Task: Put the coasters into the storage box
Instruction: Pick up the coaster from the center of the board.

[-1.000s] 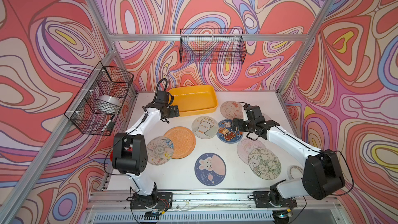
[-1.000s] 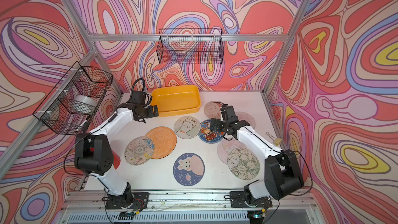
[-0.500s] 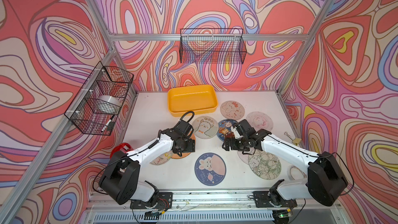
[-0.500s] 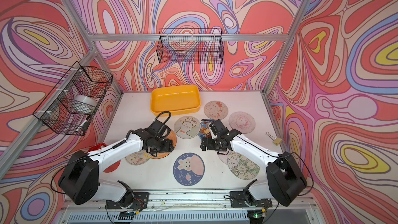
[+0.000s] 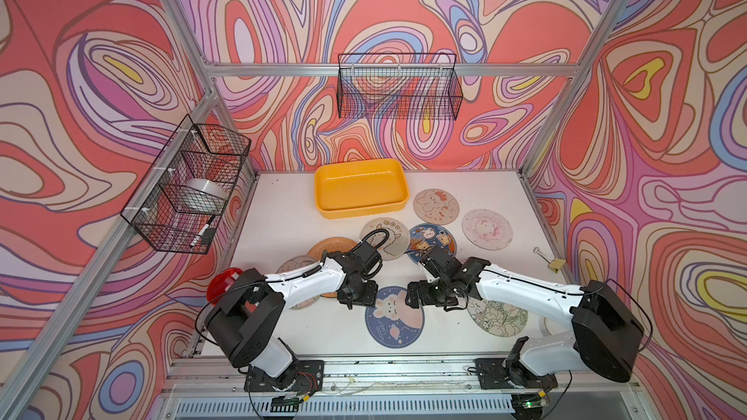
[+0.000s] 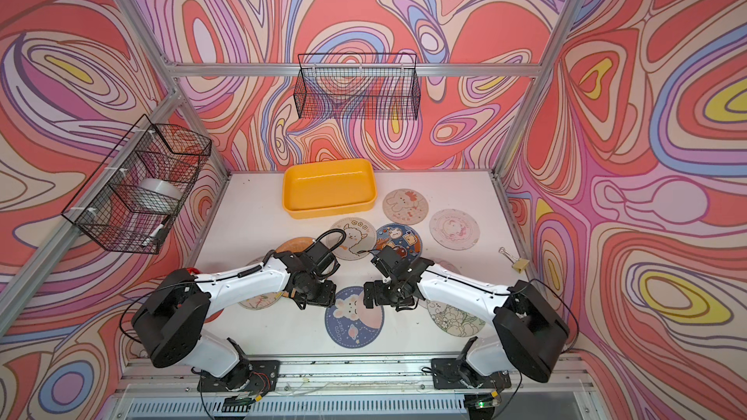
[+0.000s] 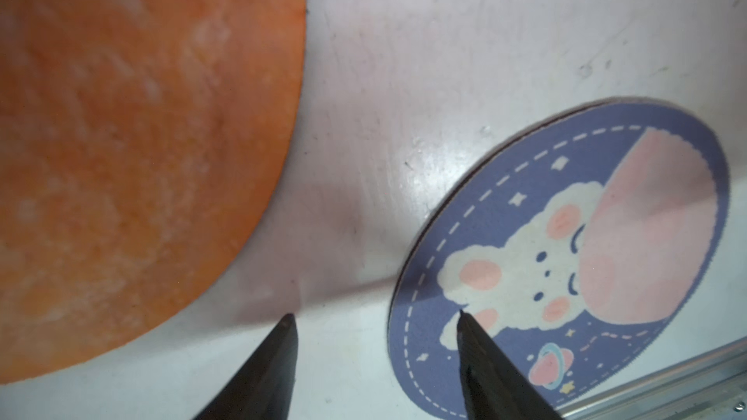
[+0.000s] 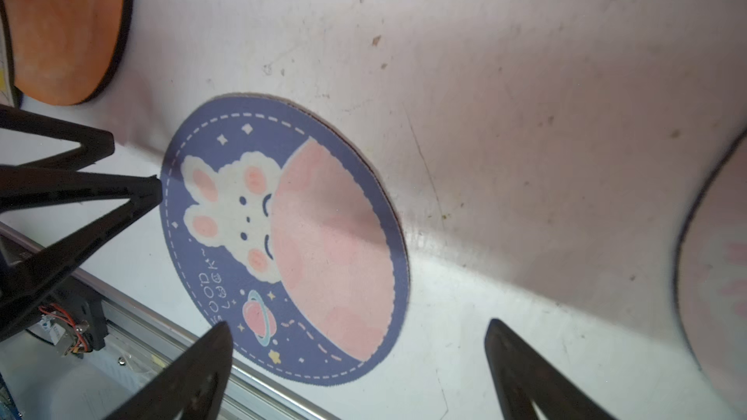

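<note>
Coasters [image 5: 394, 317], thin matte round discs, glossy yellow rounded-rectangle storage box [image 5: 359, 208]

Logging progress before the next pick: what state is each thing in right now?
storage box: upright, empty.
blue bunny coaster: flat on the table.
orange coaster: flat on the table.
left gripper: open, one fingertip over the blue bunny coaster's edge.
right gripper: open, empty.
side wire basket: holds a white bowl.
</note>
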Robot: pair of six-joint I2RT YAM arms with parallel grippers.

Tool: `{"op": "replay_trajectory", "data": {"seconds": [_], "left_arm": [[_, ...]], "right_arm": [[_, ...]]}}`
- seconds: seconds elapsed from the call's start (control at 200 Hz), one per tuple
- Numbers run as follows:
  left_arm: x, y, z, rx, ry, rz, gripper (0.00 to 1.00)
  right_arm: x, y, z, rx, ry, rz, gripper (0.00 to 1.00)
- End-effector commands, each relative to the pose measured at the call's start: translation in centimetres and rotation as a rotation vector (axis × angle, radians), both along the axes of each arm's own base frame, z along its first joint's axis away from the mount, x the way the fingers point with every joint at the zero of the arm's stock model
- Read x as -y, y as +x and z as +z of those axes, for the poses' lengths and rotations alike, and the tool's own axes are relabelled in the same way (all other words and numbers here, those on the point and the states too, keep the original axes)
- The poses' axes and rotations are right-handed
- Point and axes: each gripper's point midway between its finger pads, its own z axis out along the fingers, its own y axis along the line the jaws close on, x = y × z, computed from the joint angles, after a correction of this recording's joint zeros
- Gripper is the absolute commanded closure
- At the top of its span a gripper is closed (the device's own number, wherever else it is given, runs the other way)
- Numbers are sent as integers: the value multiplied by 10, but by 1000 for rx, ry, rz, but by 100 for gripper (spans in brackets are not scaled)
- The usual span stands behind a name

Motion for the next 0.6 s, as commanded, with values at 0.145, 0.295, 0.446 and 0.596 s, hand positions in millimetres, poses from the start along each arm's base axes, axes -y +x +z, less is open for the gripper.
{"op": "replay_trajectory", "data": {"seconds": [0.145,0.295,0.446,0.596], "left_arm": [[17,-5,-7,-3,4,-84,39],[19,-7,-10,-22,6,-96,42],[24,-8,-11,-35,-4,-112,44],[30,-11,-10,-48,-22,-130,45]], "right_arm": [[5,-14,-20,-54,-6,-26,5],[1,-21,-26,-89,19,-16,10],[-2,-23,-30,-105,36,-17,11],[-5,-23,-33,-117,44,-11,13]]}}
